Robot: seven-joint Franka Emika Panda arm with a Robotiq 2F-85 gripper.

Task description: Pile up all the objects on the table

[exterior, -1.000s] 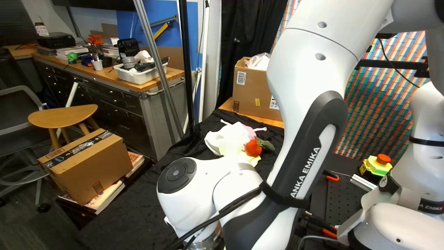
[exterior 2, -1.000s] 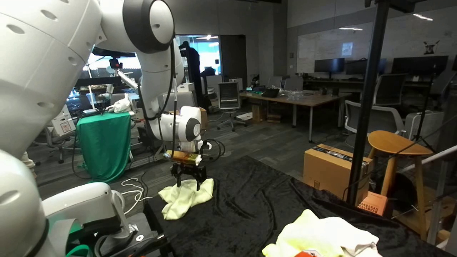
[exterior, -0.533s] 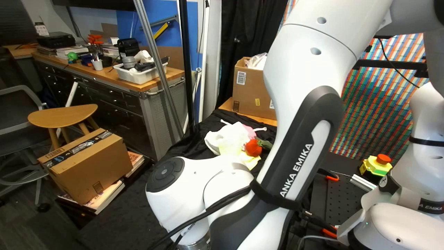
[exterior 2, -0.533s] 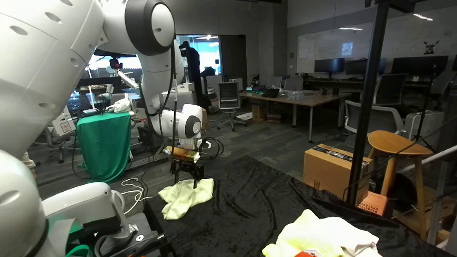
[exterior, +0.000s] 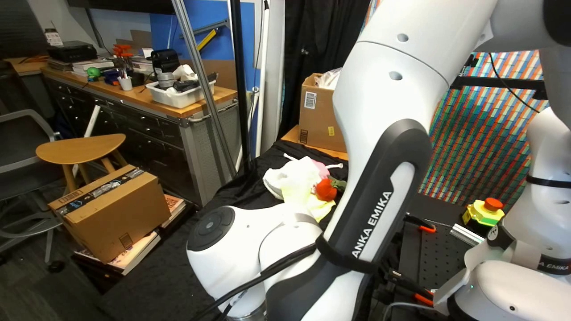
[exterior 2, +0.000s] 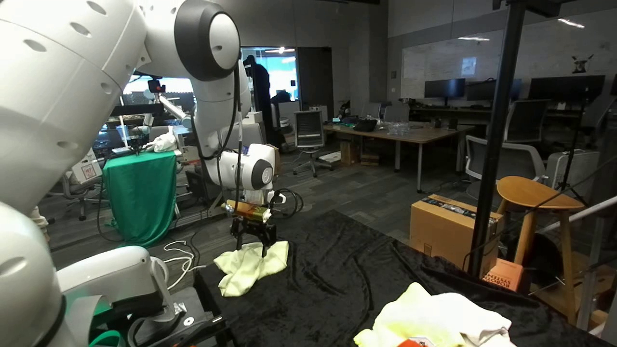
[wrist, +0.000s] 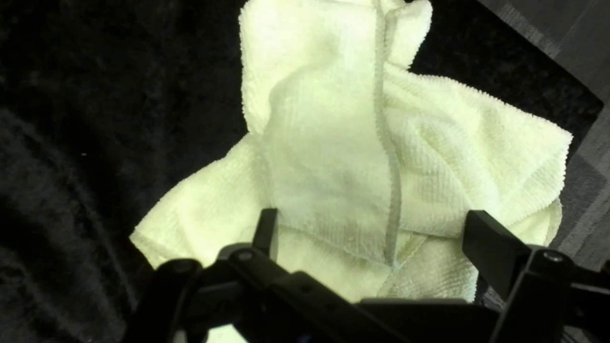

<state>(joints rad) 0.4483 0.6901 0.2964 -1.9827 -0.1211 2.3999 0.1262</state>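
Over the cloth [wrist: 329,157], the tool [wrist: 371,216] hangs, jaws apart; grasping seems the step, so next lower and pinch a fold.

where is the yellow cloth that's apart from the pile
In an exterior view, the yellow cloth lies lower left of centre, under the open hand, near the edge of the black tablecloth.

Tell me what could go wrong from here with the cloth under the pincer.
The open pincer might pinch only one fold of the crumpled cloth and let it slip. Near the edge of the table, it could be nudged off. Adding it to the pile may shift the red thing there.
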